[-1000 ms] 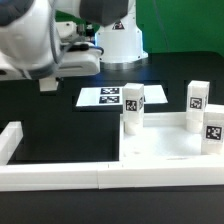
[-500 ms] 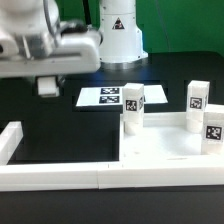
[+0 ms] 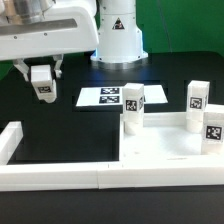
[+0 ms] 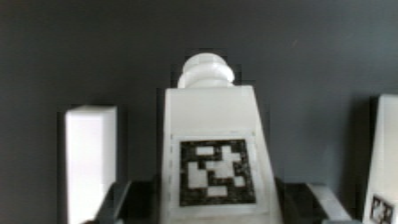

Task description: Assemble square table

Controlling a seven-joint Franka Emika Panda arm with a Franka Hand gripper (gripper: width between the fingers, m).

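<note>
My gripper (image 3: 42, 82) hangs over the black table at the exterior view's left, shut on a short white leg (image 3: 41, 79) with a black-and-white tag. In the wrist view the leg (image 4: 214, 125) fills the middle, its round peg end pointing away, with a dark finger (image 4: 135, 200) on either side of it. The white square table top (image 3: 165, 148) lies at the exterior view's right. Three tagged legs stand upright on it: one near its left corner (image 3: 133, 108), one at the back right (image 3: 197, 99), one at the right edge (image 3: 214, 129).
The marker board (image 3: 104, 97) lies flat behind the table top. A long low white wall (image 3: 60, 176) runs along the front, with a short return (image 3: 10, 140) at the exterior view's left. The arm's white base (image 3: 120, 35) stands at the back.
The arm has swung up and toward the exterior view's left, turning at the wrist. The held leg has shifted slightly left and now shows its tag clearly.
</note>
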